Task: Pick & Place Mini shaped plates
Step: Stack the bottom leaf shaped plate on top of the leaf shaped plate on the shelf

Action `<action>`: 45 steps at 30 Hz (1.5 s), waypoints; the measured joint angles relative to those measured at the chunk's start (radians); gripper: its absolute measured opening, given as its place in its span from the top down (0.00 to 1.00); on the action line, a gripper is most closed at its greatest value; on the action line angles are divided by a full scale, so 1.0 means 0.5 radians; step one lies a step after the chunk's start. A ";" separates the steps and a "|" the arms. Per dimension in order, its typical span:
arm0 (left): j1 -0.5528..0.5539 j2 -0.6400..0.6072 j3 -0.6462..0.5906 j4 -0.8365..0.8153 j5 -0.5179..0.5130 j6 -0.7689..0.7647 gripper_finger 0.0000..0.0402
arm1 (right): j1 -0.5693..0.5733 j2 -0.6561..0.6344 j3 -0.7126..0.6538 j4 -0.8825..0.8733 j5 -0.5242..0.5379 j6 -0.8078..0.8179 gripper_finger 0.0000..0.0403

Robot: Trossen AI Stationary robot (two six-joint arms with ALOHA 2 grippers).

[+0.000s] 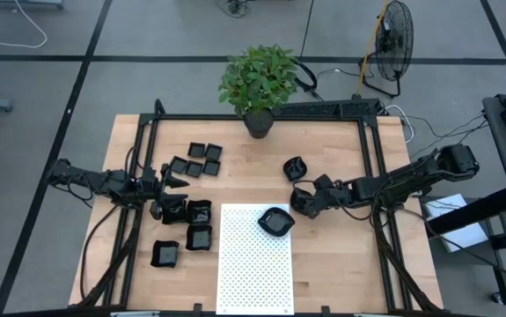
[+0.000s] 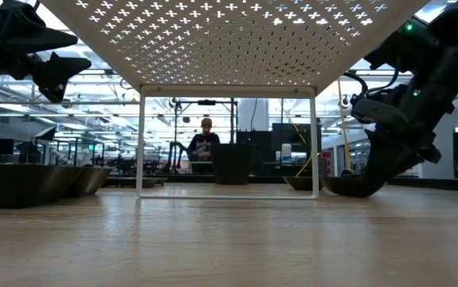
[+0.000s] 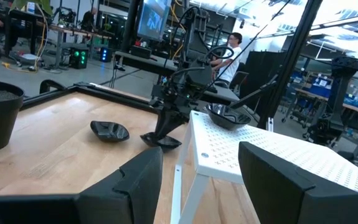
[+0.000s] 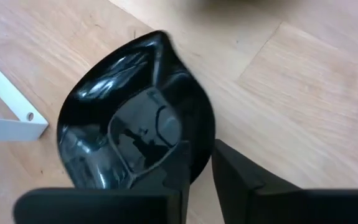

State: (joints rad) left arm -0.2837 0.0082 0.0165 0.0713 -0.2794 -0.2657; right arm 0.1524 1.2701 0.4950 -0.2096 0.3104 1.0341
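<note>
Right gripper (image 4: 197,171) is down at the table just off the right edge of the white dotted mat (image 1: 253,264), fingers narrowed around the rim of a glossy black teardrop-shaped mini plate (image 4: 135,124), one finger inside the dish and one outside. Looks like the pinch is just landing, so the smart move is to let the squeeze finish before lifting; that glossy rim is thin and probably slippery, and a half-set grip could tip the plate or let it skid across the wood. Lift straight up, then carry it over. One plate (image 1: 275,221) already sits on the mat's raised top and another (image 1: 295,166) waits nearby on the table. Left gripper (image 1: 175,182) hangs half open over the cluster of square plates (image 1: 196,159) on the left side, waiting.
</note>
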 joint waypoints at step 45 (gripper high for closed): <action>0.000 0.000 0.000 0.000 0.000 0.000 0.47 | -0.159 -0.491 0.218 1.335 -0.788 -1.283 1.00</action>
State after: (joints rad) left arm -0.2838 0.0082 0.0166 0.0711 -0.2794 -0.2657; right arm 0.0728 1.0246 0.6040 0.4578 -0.0836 0.3925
